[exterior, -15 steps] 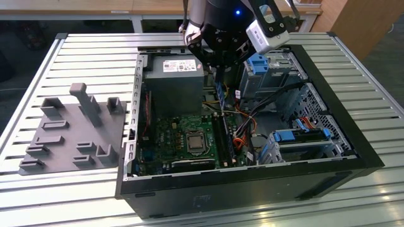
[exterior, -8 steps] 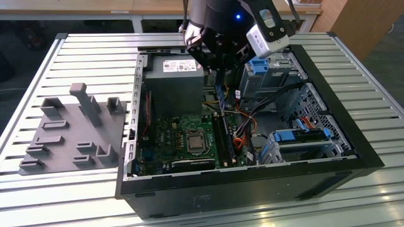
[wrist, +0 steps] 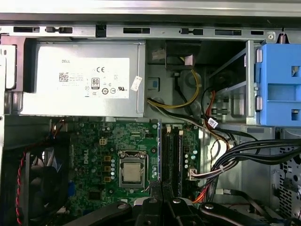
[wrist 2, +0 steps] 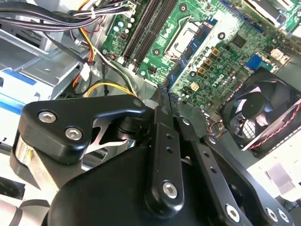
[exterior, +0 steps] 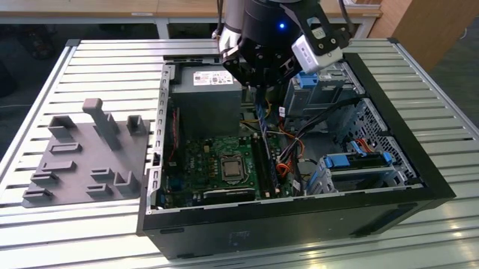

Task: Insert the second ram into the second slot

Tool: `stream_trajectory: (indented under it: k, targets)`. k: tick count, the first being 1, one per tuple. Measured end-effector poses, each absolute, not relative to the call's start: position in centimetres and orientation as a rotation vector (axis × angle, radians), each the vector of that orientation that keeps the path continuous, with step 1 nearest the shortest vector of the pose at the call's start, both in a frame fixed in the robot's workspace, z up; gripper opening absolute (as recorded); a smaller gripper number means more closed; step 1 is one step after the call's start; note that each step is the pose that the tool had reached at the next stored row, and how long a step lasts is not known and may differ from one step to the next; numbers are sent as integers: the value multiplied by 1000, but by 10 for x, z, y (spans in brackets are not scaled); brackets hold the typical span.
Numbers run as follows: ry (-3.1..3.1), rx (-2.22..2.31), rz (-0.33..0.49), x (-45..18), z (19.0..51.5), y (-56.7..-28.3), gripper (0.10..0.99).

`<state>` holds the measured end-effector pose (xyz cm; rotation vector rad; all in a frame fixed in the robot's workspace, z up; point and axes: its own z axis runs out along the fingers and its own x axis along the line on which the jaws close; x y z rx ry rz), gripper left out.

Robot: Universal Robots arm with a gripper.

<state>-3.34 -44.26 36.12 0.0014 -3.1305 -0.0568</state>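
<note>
My gripper (exterior: 262, 84) hangs over the open computer case (exterior: 419, 168), beside the power supply and above the motherboard (exterior: 217, 162). Its fingers are shut on the second ram (wrist: 160, 155), a thin blue stick seen edge-on in the first wrist view and at a slant in the second; in the exterior view it hangs below the fingers (exterior: 261, 106). The black memory slots (wrist: 175, 155) run side by side next to the processor socket (wrist: 131, 169), well below the stick (exterior: 268, 165). I cannot tell which one is the second slot, but they all look empty.
A grey power supply (wrist: 80, 77) fills the case's back corner. Cable bundles (wrist: 235, 155) cross beside the slots, and blue drive brackets (wrist: 280, 84) sit past them. A black fan (wrist 2: 263, 113) lies beyond the processor. A grey holder fixture (exterior: 82, 157) stands on the slatted table.
</note>
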Motion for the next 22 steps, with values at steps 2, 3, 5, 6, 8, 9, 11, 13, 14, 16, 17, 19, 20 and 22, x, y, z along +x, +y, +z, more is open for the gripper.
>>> stream_trajectory:
  k: [2,3,5,6,8,9,11,13,14,16,17,19,20,22]
  targets:
    - [-3136,2,-57,-33,359,-444,114]
    - [-3139,2,-57,-33,359,-445,114]
    - [-3142,2,-58,-33,356,-445,114]
    - [-3142,2,-59,-34,355,-445,114]
    - [-3142,2,-60,-34,353,-445,114]
    - [-3142,2,-60,-34,351,-445,114]
    - [-3142,2,-60,-34,349,-445,114]
    - [-3142,2,-60,-34,347,-445,114]
    - [-3142,2,-60,-34,347,-445,114]
    - [-3142,2,-60,-34,345,-445,114]
    - [-3142,2,-60,-34,344,-445,114]
    - [-3142,2,-60,-34,342,-445,114]
    - [-3142,2,-60,-34,342,-445,114]
    - [-3142,2,-60,-34,340,-445,114]
